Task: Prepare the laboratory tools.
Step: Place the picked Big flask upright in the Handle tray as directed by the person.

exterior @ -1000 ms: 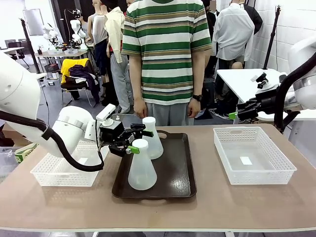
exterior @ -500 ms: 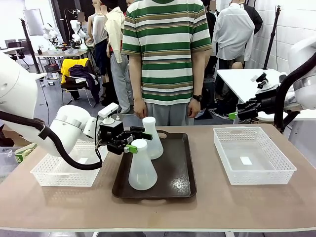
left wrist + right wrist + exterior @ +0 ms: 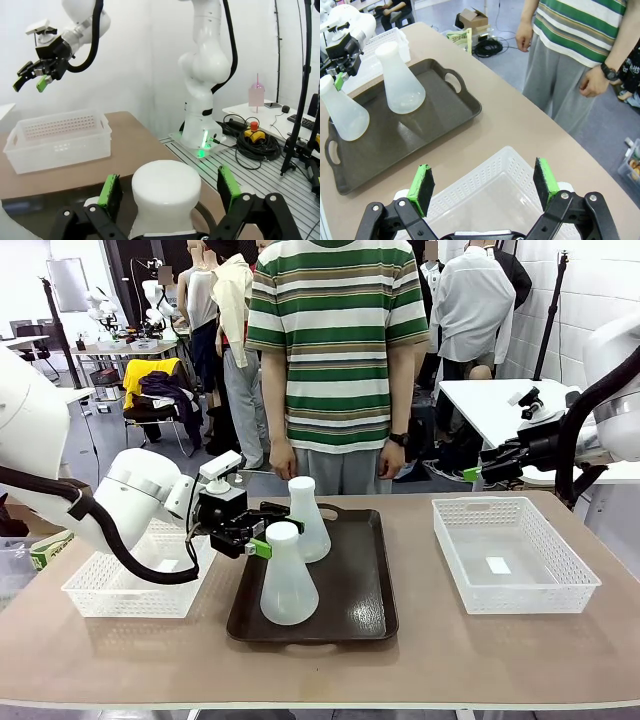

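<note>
Two translucent white flasks stand on a dark brown tray [image 3: 352, 592]. On the near flask [image 3: 288, 585], the white cap [image 3: 165, 189] sits between the green pads [image 3: 110, 190] of my left gripper [image 3: 264, 531], which is open, with a gap showing on each side of the cap. The far flask [image 3: 309, 524] stands just behind it, untouched. Both the near flask [image 3: 342, 116] and the far flask [image 3: 400, 80] also show in the right wrist view. My right gripper [image 3: 482, 184] hangs open and holds nothing, high above the right basket [image 3: 485, 197].
A white lattice basket [image 3: 128, 580] sits left of the tray and another [image 3: 512, 558] at the right. A person in a striped shirt stands at the far edge, hands [image 3: 525, 35] hanging down. Bare tabletop lies in front of the tray.
My left wrist has shifted slightly left and settled level with the near flask's cap. The flasks, the right arm and the person have stayed put.
</note>
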You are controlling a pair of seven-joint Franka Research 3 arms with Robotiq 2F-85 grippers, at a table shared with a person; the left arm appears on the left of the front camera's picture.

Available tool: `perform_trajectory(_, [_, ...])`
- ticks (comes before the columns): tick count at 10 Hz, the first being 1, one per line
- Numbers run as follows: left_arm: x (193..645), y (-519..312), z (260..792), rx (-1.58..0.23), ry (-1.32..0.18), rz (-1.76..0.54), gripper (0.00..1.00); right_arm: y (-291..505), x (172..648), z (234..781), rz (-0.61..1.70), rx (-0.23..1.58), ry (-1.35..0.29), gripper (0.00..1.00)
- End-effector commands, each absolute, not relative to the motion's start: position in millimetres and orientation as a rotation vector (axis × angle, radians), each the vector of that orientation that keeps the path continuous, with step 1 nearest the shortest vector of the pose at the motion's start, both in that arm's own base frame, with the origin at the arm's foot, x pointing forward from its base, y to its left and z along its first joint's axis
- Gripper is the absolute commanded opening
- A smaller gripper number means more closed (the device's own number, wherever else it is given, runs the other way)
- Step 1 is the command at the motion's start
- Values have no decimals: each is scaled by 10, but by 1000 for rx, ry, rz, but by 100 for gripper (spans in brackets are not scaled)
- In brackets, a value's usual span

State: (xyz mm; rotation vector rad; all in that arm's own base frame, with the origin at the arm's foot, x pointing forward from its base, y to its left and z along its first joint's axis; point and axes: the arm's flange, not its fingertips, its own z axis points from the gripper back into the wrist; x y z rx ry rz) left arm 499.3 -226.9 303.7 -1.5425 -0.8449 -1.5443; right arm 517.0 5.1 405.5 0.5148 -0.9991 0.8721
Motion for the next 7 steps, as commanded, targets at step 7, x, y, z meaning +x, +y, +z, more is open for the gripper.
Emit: perform_trajectory(7, [4993,-2269,3037,-1543,-845,-1544,100,58,5167,4065,861,506,-982,100])
